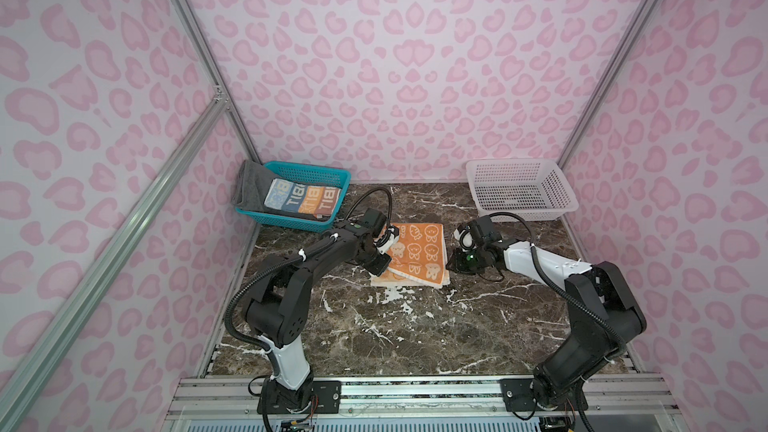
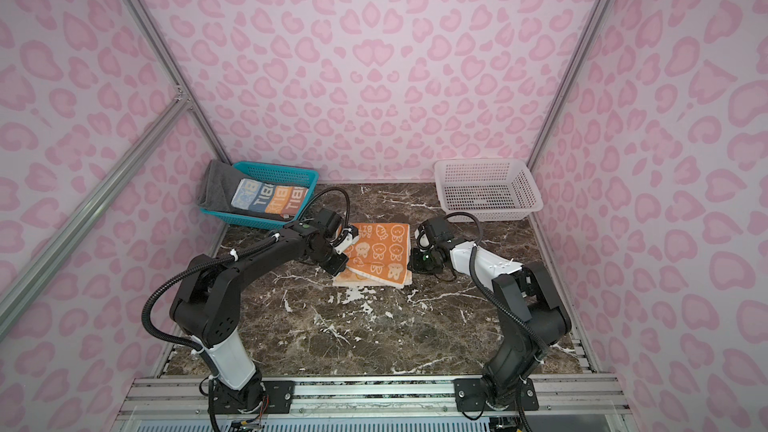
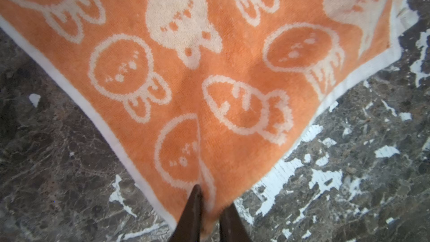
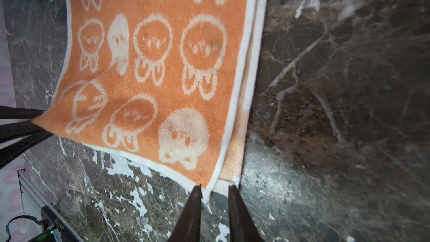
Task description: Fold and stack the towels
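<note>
Orange terry with white cartoon faces, the orange towel (image 1: 415, 253) lies folded in two layers mid-worktop (image 1: 374, 326), between the arms. The left gripper (image 3: 213, 199) has its jaws pinched narrowly on one near corner. Cloth fills the gap between them, and a crease runs up from the tips, so that corner looks lifted for laying down or straightening. The right gripper (image 4: 214, 186) sits at the other near corner with its jaws slightly apart, the white hem just at their tips and bare marble showing between them. It appears to be letting go or lining the edge up.

The right wrist view shows what the top views only hint at: the lower layer's pale edge peeks out beside the upper hem, so the fold is not quite square.

Both top views add the rest. A teal basket (image 1: 307, 168) at the back left holds the grey towel (image 1: 249, 184) with the lettered towel (image 1: 301, 199) stacked on it, probably awaiting this third one. A white basket (image 1: 511, 161) stands at the back right.
</note>
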Available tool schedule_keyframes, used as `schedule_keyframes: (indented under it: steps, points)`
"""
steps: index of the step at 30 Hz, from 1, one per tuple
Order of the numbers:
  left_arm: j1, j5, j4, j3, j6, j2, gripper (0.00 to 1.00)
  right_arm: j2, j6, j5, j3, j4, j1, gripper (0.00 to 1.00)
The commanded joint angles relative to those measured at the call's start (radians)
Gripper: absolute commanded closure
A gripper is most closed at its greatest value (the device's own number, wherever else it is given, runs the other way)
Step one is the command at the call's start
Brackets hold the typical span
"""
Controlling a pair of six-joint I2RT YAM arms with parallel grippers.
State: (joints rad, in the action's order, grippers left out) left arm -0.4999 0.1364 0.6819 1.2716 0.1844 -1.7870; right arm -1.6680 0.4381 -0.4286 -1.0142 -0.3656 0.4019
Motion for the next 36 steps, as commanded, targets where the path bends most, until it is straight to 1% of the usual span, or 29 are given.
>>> schedule_keyframes:
  steps: [1, 3, 5, 8, 9, 10, 11, 13, 16, 19, 23, 25, 28, 29, 32, 36]
  points:
    - [-0.007, 0.024, 0.022, 0.012, -0.005, -0.012, 0.8, -0.004, -0.008, 0.027, -0.014, -0.024, 0.017, 0.68]
    - [-0.012, -0.006, 0.021, 0.003, -0.017, -0.017, 0.76, -0.01, -0.015, 0.053, -0.017, -0.041, 0.033, 0.63]
    - [-0.014, -0.01, 0.019, -0.001, -0.031, -0.015, 0.72, -0.015, -0.007, 0.069, -0.014, -0.042, 0.046, 0.6]
    - [-0.014, 0.01, 0.006, -0.006, -0.05, 0.003, 0.65, -0.02, 0.014, 0.085, -0.003, -0.029, 0.063, 0.59]
    - [-0.014, 0.016, 0.0, -0.005, -0.056, 0.008, 0.65, -0.023, 0.019, 0.093, -0.004, -0.028, 0.067, 0.59]
    - [-0.014, 0.023, -0.002, -0.005, -0.061, 0.014, 0.6, -0.026, 0.022, 0.102, -0.006, -0.032, 0.072, 0.59]
    - [-0.014, 0.032, -0.005, -0.004, -0.066, 0.018, 0.58, -0.03, 0.022, 0.113, -0.01, -0.038, 0.079, 0.59]
    - [-0.014, 0.044, -0.007, 0.001, -0.074, 0.026, 0.56, -0.038, 0.016, 0.129, -0.019, -0.05, 0.09, 0.59]
    - [-0.014, 0.049, -0.013, 0.002, -0.088, 0.038, 0.55, -0.05, 0.013, 0.145, -0.032, -0.074, 0.102, 0.62]
    - [-0.014, 0.043, -0.03, -0.002, -0.11, 0.056, 0.55, -0.064, 0.014, 0.163, -0.036, -0.103, 0.11, 0.63]
    - [-0.003, -0.024, -0.069, 0.001, -0.182, 0.062, 0.57, -0.08, 0.03, 0.172, -0.03, -0.114, 0.121, 0.61]
    - [0.013, -0.03, -0.086, 0.006, -0.219, 0.054, 0.59, -0.092, 0.041, 0.171, -0.029, -0.122, 0.128, 0.6]
    - [0.031, -0.034, -0.111, 0.013, -0.269, 0.049, 0.61, -0.099, 0.06, 0.171, -0.022, -0.122, 0.149, 0.59]
    - [0.039, -0.031, -0.118, 0.014, -0.282, 0.049, 0.61, -0.1, 0.069, 0.17, -0.02, -0.121, 0.155, 0.59]
    - [0.055, -0.024, -0.128, 0.018, -0.312, 0.051, 0.61, -0.102, 0.09, 0.169, -0.018, -0.115, 0.167, 0.64]
    - [0.082, -0.003, -0.124, 0.011, -0.361, 0.057, 0.6, -0.123, 0.102, 0.171, -0.026, -0.131, 0.17, 0.64]
